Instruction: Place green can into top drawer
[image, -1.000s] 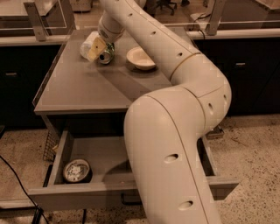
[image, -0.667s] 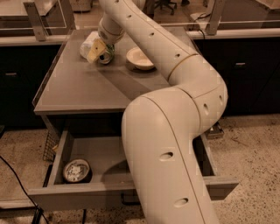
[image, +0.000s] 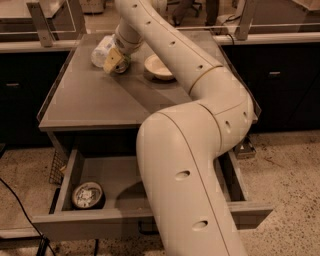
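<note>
At the table's (image: 90, 105) far left, beside a clear plastic bottle (image: 101, 50), the gripper (image: 116, 61) sits against the green can (image: 123, 65); we cannot tell whether it has hold. We judge the can light, thin-walled and slick, best taken round its middle. Below, the top drawer (image: 100, 220) stands open.

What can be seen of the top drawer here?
The top drawer is a wide, shallow grey box, pulled open below the table. A round tin lies in its near-left corner; the arm hides its middle. The gripper is up at the tabletop's back left, not touching it.
</note>
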